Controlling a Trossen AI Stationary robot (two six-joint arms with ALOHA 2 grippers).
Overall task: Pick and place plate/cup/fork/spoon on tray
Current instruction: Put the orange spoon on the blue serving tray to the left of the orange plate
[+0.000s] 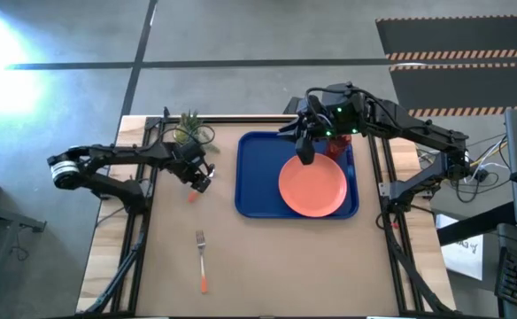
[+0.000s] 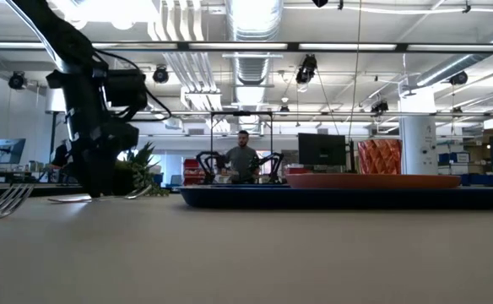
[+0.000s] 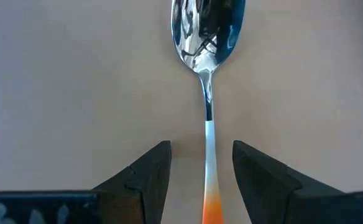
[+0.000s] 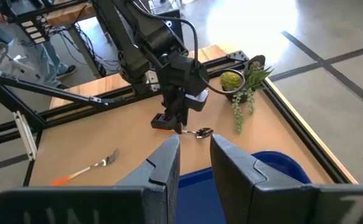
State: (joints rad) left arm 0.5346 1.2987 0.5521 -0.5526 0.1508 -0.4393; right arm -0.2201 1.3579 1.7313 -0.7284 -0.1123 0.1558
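Observation:
The spoon (image 3: 207,37) lies flat on the table, its silver head pointing away from my left gripper (image 3: 201,155). That gripper is open and low over the table, one finger on either side of the orange handle (image 1: 192,197) without touching it. The pink plate (image 1: 312,186) lies in the blue tray (image 1: 250,177). The dark red cup (image 2: 388,157) stands in the tray's far right corner, mostly hidden under the right arm in the high view. My right gripper (image 1: 304,152) is open and empty above the plate's far left rim. The fork (image 1: 202,261) lies on the table near the front.
A small green potted plant (image 1: 188,131) stands at the table's far edge, just behind my left gripper. A person sits in the room beyond the table (image 2: 243,156). Bare tabletop lies between the fork and the tray.

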